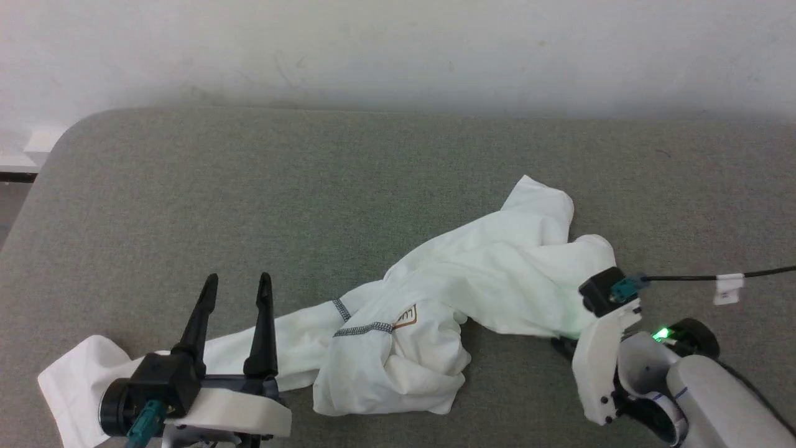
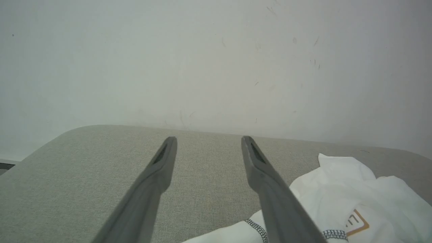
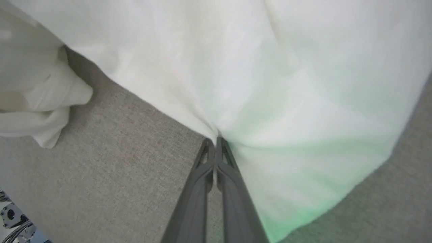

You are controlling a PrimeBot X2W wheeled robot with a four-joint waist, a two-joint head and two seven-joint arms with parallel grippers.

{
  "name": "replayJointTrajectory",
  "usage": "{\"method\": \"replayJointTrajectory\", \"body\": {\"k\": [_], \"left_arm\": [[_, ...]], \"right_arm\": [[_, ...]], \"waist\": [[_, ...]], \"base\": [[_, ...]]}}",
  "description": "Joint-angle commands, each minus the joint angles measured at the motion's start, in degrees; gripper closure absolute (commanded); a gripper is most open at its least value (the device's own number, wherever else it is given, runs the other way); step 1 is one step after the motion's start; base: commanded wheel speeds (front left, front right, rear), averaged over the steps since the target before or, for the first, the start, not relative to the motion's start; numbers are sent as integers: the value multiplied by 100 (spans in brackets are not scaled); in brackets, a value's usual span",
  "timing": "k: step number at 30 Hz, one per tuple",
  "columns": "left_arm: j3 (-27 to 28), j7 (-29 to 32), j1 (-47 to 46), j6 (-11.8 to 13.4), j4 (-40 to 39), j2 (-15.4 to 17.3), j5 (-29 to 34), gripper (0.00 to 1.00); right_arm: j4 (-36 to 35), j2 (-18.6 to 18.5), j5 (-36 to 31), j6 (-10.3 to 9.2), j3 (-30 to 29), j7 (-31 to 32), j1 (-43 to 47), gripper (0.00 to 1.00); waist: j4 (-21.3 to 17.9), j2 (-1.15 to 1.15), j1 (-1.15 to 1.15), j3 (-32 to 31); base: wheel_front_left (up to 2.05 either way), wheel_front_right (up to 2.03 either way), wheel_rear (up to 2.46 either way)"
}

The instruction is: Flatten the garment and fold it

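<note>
The garment (image 1: 497, 274), a white shirt, lies crumpled across the middle of the grey table (image 1: 186, 186), one part trailing to the front left corner. Grey patterned stitching (image 1: 364, 328) and a brown-outlined label (image 1: 407, 316) show near its middle. My left gripper (image 1: 239, 280) is open above the trailing part, fingers pointing away; in the left wrist view the left gripper (image 2: 208, 140) holds nothing and the garment (image 2: 337, 182) lies to its right. My right gripper (image 3: 215, 140) is shut, pinching the near edge of the garment (image 3: 270, 84). In the head view the right gripper (image 1: 563, 344) sits at the cloth's right end.
A white wall (image 1: 398, 50) rises behind the table's far edge. A black cable with a white tag (image 1: 727, 286) runs from my right wrist off to the right. Bare table surface lies to the far left and behind the cloth.
</note>
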Motion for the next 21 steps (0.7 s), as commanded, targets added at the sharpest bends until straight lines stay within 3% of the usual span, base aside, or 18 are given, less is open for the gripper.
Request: {"method": "replayJointTrajectory", "body": {"k": [1, 6, 10, 16, 20, 21], "left_arm": [[29, -41, -28, 35, 11, -24, 40, 0], [136, -51, 38, 28, -52, -4, 57, 0], [214, -55, 103, 18, -74, 9, 58, 0], [238, -57, 110, -8, 0, 12, 51, 0], [271, -57, 111, -10, 117, 24, 19, 0], [282, -57, 117, -9, 142, 27, 10, 0]], "right_arm": [[0, -32, -17, -9, 1, -101, 76, 100], [-613, -432, -302, -9, -1091, -794, 168, 100], [-862, -602, -589, -9, -2360, -837, 555, 100], [-487, -474, -833, -9, -4077, -1185, 1113, 100], [69, -192, -1052, -9, -4645, -1764, 1235, 100], [164, -104, -1106, -9, -4650, -1878, 1245, 71]], "waist": [[-67, 0, -1, -45], [-299, 0, -1, -151], [-480, 0, -1, -205], [-614, 0, -1, -149], [-647, 0, -1, -112], [-655, 0, -1, -111]], "base": [[0, 0, 0], [0, 0, 0], [0, 0, 0], [0, 0, 0], [0, 0, 0], [0, 0, 0]]}}
